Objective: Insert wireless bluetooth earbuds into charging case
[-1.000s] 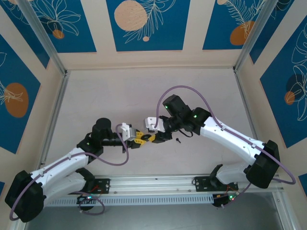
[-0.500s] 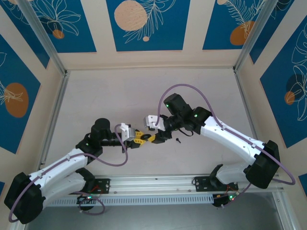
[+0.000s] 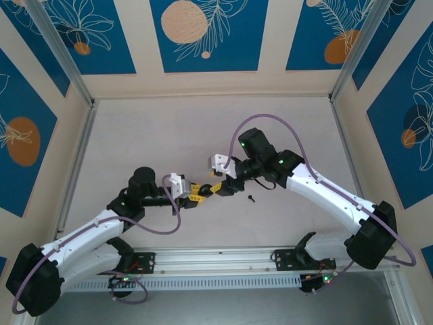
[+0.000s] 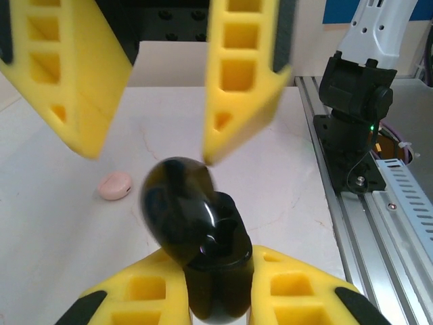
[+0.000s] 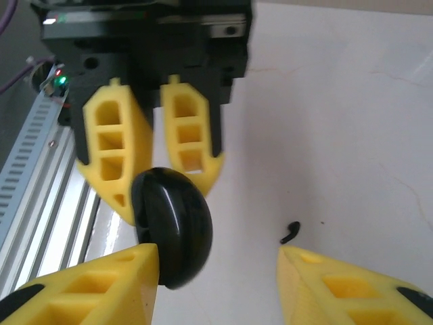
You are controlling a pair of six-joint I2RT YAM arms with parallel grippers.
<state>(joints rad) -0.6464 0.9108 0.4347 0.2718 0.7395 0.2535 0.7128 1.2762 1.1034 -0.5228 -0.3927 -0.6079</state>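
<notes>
The left gripper (image 3: pixel 198 196) was clamped on the open, glossy black charging case (image 5: pixel 172 227), holding it above the table (image 3: pixel 169 135) with both yellow fingers pressed to its lower part. The right gripper (image 3: pixel 216 189) faced it almost tip to tip at mid-table. Its jaws stood wide apart and held nothing, and in the right wrist view the case sat just beside one of its fingers. Whether case and finger touched could not be told.

A small pale pink puck lay flat on the table. In the left wrist view it was beyond the held case and off to the frame's left, apart from both grippers.

One earbud (image 5: pixel 289 232), a tiny black curved piece, lay loose on the table just to the right of the right gripper in the overhead view. In the right wrist view it lay on the table beneath the gap between that gripper's open fingers, closer to the finger away from the case. It looked to lie on a slant across the frame, though it was too small to be sure which end was bud and which stem. I could not place the second earbud.

By my judgement the right arm was the nearer and the only free one, so the pickup would fall to it, coming down with its jaws across the earbud's thin body.
</notes>
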